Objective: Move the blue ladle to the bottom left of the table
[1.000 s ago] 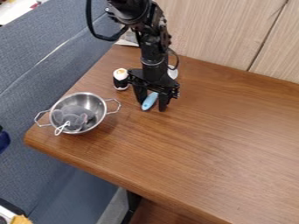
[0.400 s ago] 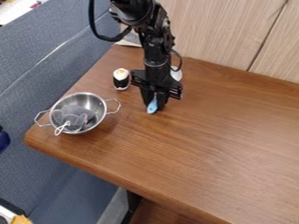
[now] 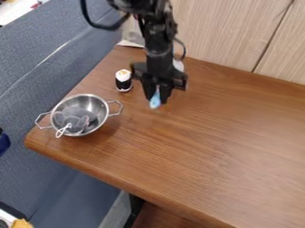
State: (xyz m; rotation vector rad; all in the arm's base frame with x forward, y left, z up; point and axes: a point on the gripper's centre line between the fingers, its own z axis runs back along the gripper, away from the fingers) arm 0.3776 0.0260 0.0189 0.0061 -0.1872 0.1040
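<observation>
ok so brown wood-grain worktop (image 3: 208,147), rounded corner at left. Shiny metal bowl (image 3: 102,122) with two handles sits near that corner. Small black-and-white thing (image 3: 123,84) stands upright farther back, apart from bowl.

White-topped object (image 3: 123,81); steel pot (image 3: 98,105) with grey mesh (image 3: 72,114), perhaps.

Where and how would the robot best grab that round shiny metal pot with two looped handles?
Probably the thin wire handle on the picture's right, from above, one finger inside its loop, one outside. It juts past the rim, while the pot itself looks too wide to span. The black two-finger gripper should first set down the light-blue ladle.
</observation>
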